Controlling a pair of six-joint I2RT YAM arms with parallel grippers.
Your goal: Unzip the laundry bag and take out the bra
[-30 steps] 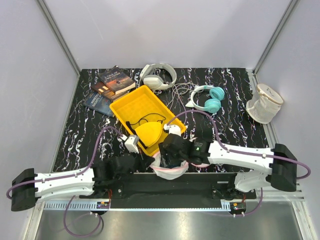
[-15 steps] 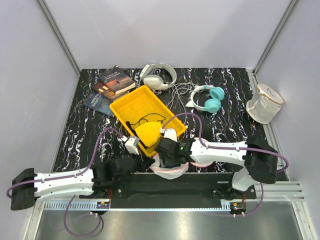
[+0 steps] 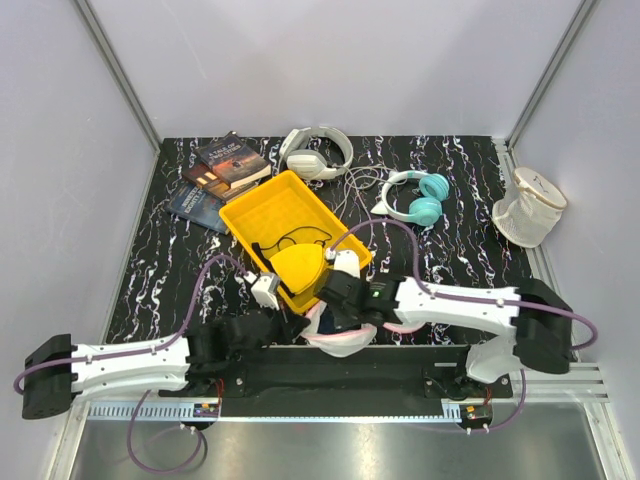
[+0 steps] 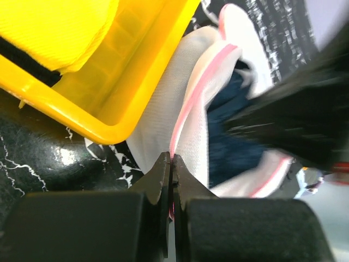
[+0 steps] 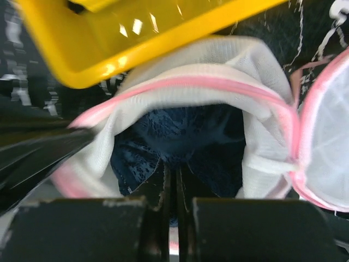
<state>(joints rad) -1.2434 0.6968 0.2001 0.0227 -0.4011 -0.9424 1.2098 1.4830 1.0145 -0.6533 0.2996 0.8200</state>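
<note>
The laundry bag [image 3: 343, 340], white mesh with a pink rim, lies unzipped at the near table edge against the yellow tray. My left gripper [image 4: 172, 158] is shut on the bag's pink rim [image 4: 188, 109], holding the mouth apart. The dark navy bra [image 5: 180, 131] fills the open mouth of the laundry bag [image 5: 218, 68]. My right gripper [image 5: 170, 170] reaches into that mouth and is shut on the bra's fabric. From above, the right gripper [image 3: 337, 303] covers the opening, and the left gripper [image 3: 298, 323] meets the bag from the left. The bra [image 4: 229, 136] shows past the rim.
A yellow tray [image 3: 262, 205] holding a yellow bra [image 3: 298, 265] stands just behind the bag. Books [image 3: 225, 170] lie at the back left, white headphones [image 3: 315, 152] and teal headphones [image 3: 420, 198] behind, and a cream mesh bag [image 3: 528, 208] at the right edge.
My right gripper was open a second ago and has closed on the navy bra inside the bag. The right arm shifted slightly over the bag. The left arm has kept still.
</note>
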